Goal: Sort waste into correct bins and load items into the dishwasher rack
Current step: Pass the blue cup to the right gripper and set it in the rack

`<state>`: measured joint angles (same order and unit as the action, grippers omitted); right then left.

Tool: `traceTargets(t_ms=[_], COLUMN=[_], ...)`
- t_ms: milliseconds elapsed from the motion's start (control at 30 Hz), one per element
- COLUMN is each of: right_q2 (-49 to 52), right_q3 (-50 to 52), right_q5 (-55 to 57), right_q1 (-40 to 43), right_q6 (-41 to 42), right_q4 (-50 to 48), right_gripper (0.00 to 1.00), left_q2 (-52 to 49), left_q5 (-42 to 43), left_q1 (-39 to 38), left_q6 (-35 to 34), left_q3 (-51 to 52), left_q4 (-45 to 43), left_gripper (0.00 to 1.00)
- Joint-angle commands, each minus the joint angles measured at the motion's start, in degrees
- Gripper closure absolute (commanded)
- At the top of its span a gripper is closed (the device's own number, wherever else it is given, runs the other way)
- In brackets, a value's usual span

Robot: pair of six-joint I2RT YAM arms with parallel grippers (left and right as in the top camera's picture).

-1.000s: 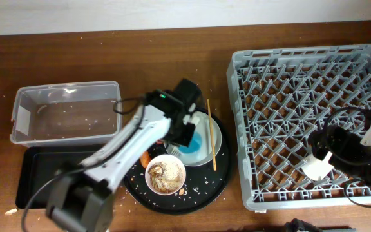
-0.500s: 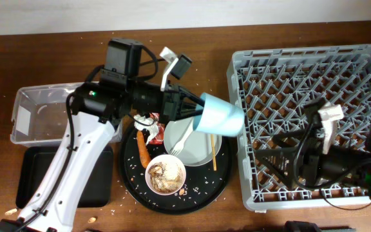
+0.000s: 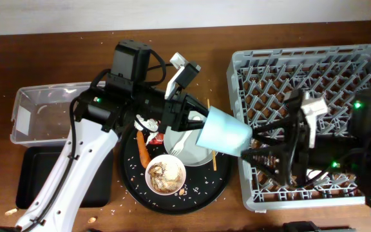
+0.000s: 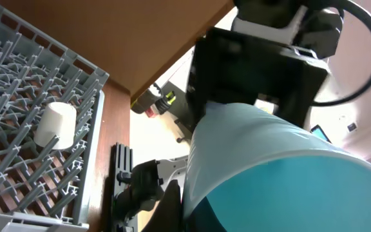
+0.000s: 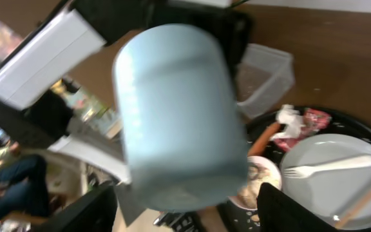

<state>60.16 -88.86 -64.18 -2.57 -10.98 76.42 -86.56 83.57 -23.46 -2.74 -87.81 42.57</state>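
– Blue plastic is seen beside the large square grey plastic dishwasher rack (image 3: 314, 53); by what is it held?

– The small blue cup (image 3: 223, 131) is clamped by the left gripper (image 3: 200, 120), which is closed on the end turned away from the rack. The cup is held in the air, tilted on its side, just off the rack's left edge as seen from overhead.

– How is the right gripper (image 3: 256, 147) set?

– It is held over the rack's left part, its two fingers closing with the blue cup's free end between them. It is pointed out of the rack at the blue cup. Whether the cup is touched cannot be told.

– What is found inside the rack?

– A white cup (image 4: 55, 124) is shown by the left wrist view, lying on its side among the upright pegs.

– And outside it?

– A large round black tray (image 3: 134, 179) is set just beside the rack's left wall. On its rack side a pale grey-green round plate (image 3: 195, 154) is laid, with a small white fork (image 3: 180, 143) on it and a thin wooden stick (image 3: 214, 162) across its edge nearest the rack. Farther from the rack a white bowl (image 3: 148, 171) filled with brownish food scraps (image 3: 166, 174), an orange carrot piece (image 3: 144, 153), a crumpled white tissue (image 5: 290, 120) and a small red wrapper (image 5: 317, 120) are seen, and white rice grains (image 3: 197, 189) are scattered over the tray. Farthest from the rack a clear rectangular plastic box (image 3: 50, 116) and a shallow black rectangular tray (image 3: 28, 180) are placed side by side.
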Motion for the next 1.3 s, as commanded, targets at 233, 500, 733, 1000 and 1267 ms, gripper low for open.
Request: traceTargets(t_ms=[233,500,733,1000,1267], right_q2=[2.54,-2.14,-5.62,-4.07,10.69], right_q3=[0.13,-1.46,-4.79,-6.14,-6.08], right_q5=[2.1,21.57,52.3,81.11,72.52], right_q1=[-8.07,-7.91,-7.91,0.9,30.21], right_q6=[-0.55,9.03,28.5,41.92,31.61], right_q4=[-4.87,-5.35,1.66,15.45,15.96], right_gripper=[0.44,0.55,0.55,0.54,0.53], left_q2=[1.2,1.2,1.2,1.2,1.2], left_q5=[-2.67,-6.45,-7.13,-14.58,-24.76], left_q1=[-1.95,-1.88,-1.51,0.0,-0.02], left_q6=[1.07,1.05,1.05,1.07,2.62], left_q3=[-0.22,-0.22,-0.22,-0.22,-0.22], left_q4=[-0.2,-0.68,-2.47,2.12,11.15], left_gripper=[1.0,0.07,0.01,0.01,0.01])
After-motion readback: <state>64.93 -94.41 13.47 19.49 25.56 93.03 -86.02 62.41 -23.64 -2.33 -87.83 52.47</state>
